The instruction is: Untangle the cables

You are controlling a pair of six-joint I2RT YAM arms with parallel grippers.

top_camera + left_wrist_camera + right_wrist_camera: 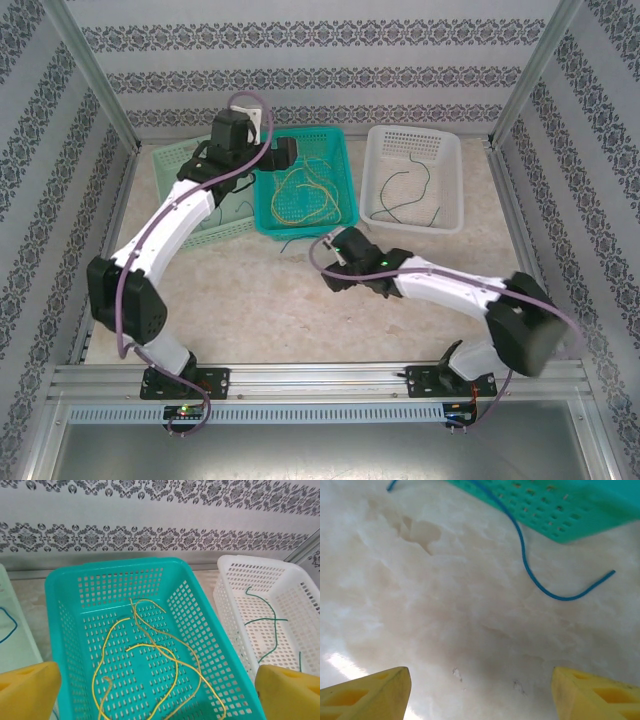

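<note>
Several yellow cables [150, 650] lie looped over each other on the floor of the teal basket [65, 580]. My left gripper [157, 700] hovers over them, open, its yellow fingers [27, 692] far apart with nothing between them; from above the left gripper [288, 155] is at the basket's far left rim. Dark green cables [265, 620] lie in the white basket [225, 565]. A blue cable [530, 570] curls on the table out from under the teal basket's corner [570, 525]. My right gripper [480, 697] is open above bare table, short of it.
A pale green basket [165, 155] stands left of the teal one, with a blue strand [10, 625] inside. Patterned walls and metal posts close in the back and sides. The marble table [260, 300] stretches between the baskets and the arm bases.
</note>
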